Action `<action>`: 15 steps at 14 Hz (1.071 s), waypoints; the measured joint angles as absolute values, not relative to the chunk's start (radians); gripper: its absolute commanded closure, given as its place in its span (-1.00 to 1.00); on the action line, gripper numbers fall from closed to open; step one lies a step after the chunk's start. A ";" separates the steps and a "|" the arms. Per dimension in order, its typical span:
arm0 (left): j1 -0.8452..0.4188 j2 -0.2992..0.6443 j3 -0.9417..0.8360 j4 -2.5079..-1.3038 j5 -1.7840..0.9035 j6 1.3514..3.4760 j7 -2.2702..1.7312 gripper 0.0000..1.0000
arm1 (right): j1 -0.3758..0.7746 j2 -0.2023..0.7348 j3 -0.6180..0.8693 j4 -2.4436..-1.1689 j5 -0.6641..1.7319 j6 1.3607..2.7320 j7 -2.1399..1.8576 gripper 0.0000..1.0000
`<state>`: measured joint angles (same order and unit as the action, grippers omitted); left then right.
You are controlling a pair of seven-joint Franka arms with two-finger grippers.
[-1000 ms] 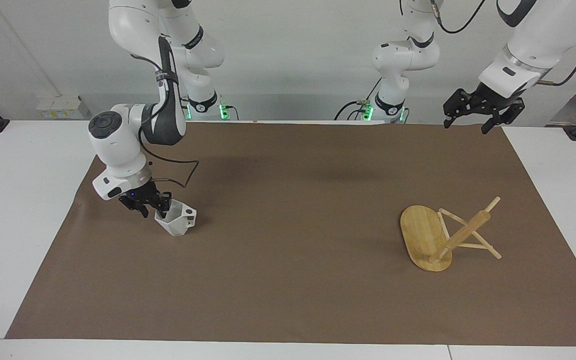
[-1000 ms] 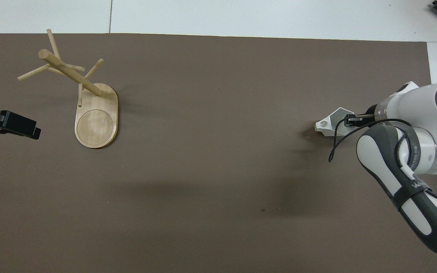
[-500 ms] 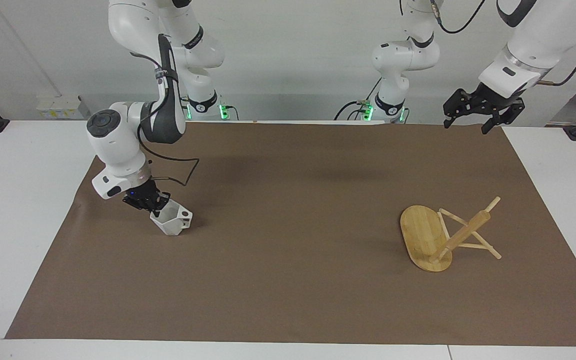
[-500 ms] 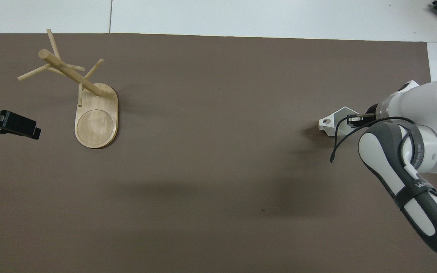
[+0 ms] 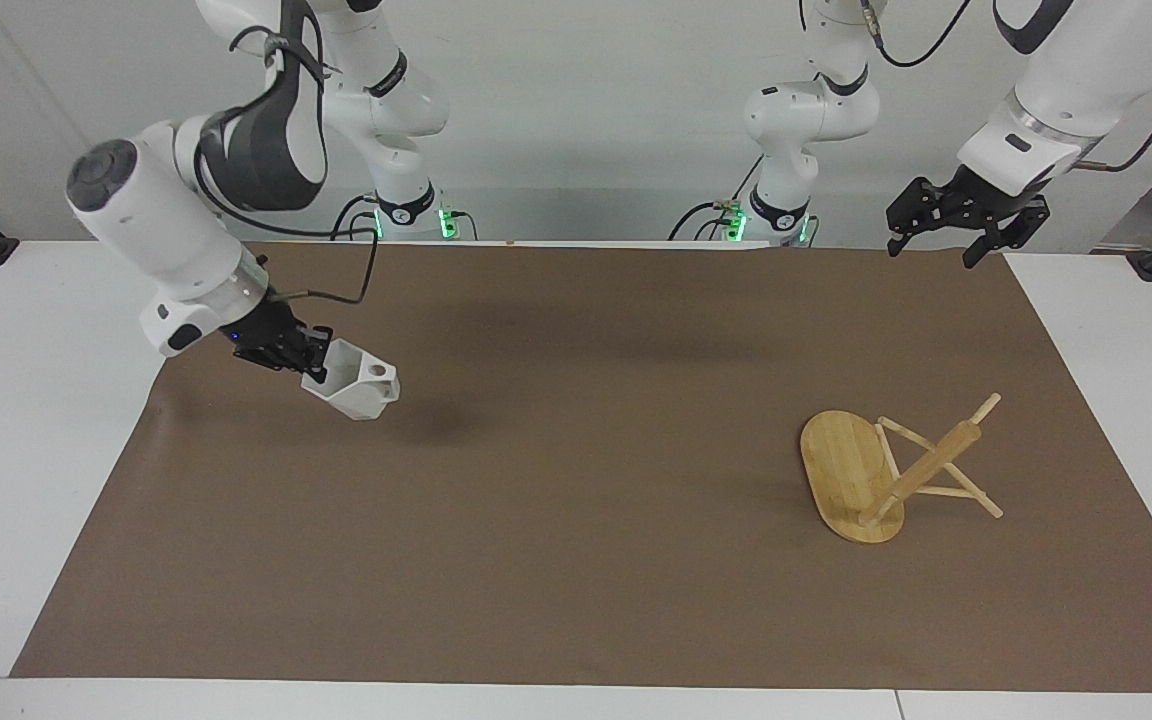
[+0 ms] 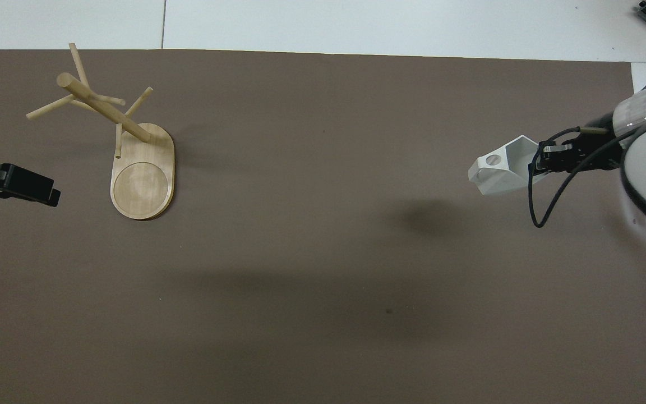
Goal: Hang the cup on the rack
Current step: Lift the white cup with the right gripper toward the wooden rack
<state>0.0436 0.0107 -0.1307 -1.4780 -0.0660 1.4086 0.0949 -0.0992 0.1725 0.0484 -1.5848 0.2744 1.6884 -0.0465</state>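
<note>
The right end effector (image 5: 314, 362) pinches the rim of the cup (image 5: 356, 388), holding it tilted in the air over the brown mat (image 5: 576, 560) at the right arm's end of the desk (image 5: 26, 420) (its shadow lies apart from it on the mat). The rack (image 5: 861, 475) stands on the mat toward the left arm's end, well apart from the cup, its pegs bare. The left end effector (image 5: 939, 245), fingers spread, waits above the left arm's end of the mat.
</note>
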 measured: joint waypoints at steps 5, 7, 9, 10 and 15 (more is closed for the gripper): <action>0.044 0.011 -0.131 -1.478 -0.066 1.409 0.095 -1.00 | -0.097 0.141 0.054 -1.511 0.615 1.600 -0.052 1.00; 0.044 0.011 -0.131 -1.478 -0.066 1.409 0.095 -1.00 | -0.079 0.142 0.065 -1.511 0.733 1.602 -0.067 1.00; 0.044 0.011 -0.131 -1.478 -0.066 1.409 0.095 -1.00 | -0.025 0.142 0.075 -1.514 0.799 1.634 -0.069 1.00; 0.044 0.011 -0.131 -1.478 -0.066 1.409 0.095 -1.00 | 0.009 0.144 0.078 -1.520 0.833 1.662 -0.069 1.00; 0.044 0.011 -0.132 -1.479 -0.066 1.420 0.095 -1.00 | 0.160 0.194 0.084 -1.565 1.027 1.837 -0.068 1.00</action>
